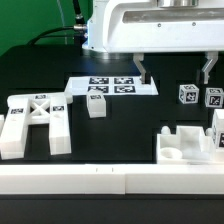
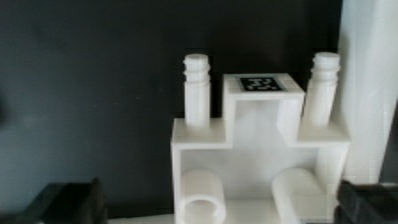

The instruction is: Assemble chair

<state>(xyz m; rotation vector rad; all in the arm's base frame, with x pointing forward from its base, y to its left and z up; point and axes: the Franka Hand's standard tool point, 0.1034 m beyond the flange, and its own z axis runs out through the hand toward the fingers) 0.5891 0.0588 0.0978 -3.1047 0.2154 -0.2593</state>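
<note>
1 X-braced frame [image 1: 35, 122], 1 notched block [image 1: 186, 150], 3 small tagged blocks [image 1: 188, 95], 1 marker board [image 1: 74, 84].

We see a black worktop [image 1: 60, 70] before a green backdrop [image 1: 30, 25]. The X-braced frame [image 1: 35, 122], the notched block [image 1: 185, 148] and the rail [image 1: 100, 182] along the worktop's front edge are white. The marker board [image 1: 112, 86] and the small cubes [image 1: 187, 95] carry black-and-white square tags. The white gripper [image 1: 173, 76] has dark fingers [image 1: 141, 72]. In the wrist view, a white pegged part [image 2: 258, 145] bears one such tag [image 2: 262, 85].
</note>
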